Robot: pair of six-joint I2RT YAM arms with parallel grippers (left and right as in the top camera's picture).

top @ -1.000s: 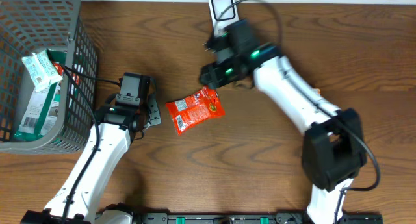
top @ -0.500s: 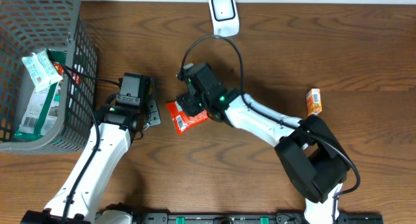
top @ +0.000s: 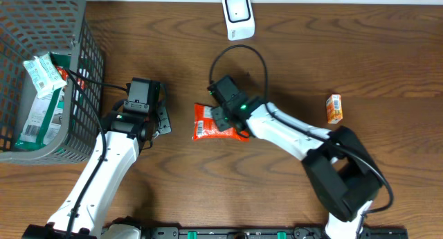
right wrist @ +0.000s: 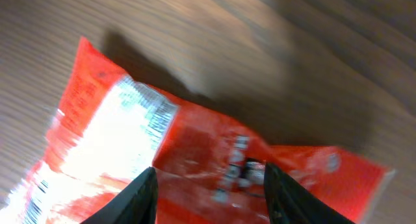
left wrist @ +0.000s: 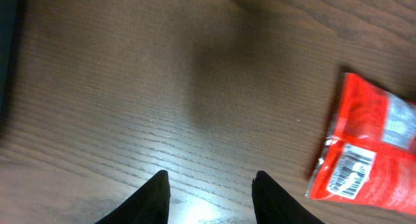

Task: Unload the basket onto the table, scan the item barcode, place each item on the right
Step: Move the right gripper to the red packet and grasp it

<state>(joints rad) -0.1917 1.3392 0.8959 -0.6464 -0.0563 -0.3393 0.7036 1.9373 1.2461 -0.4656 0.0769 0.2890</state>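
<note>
Snack packet (top: 208, 122) lies flat on the desk (top: 387, 59), mid-desk, well short of the white scanner (top: 237, 16) at the far edge. The right end effector (right wrist: 209, 180) is low over it, jaws partway apart and straddling the foil. I can't tell whether the pads actually bite. Probably it's there to lift and turn the packet toward the scanner.

Left end effector (left wrist: 209, 185) hangs just left of the packet, fingers apart, nothing between them. It looks parked as a helper.

The barcode (left wrist: 348, 169) sits near the packet's left end, face up in the left wrist view. It will likely need turning toward the scanner window.

Around: the grey basket (top: 86, 66) at far left holds other packs, and a small orange box (top: 334, 109) sits well to the right. Nothing lies on the desk between packet and scanner. The right arm's own cable loop hangs over that path, a possible snag.
</note>
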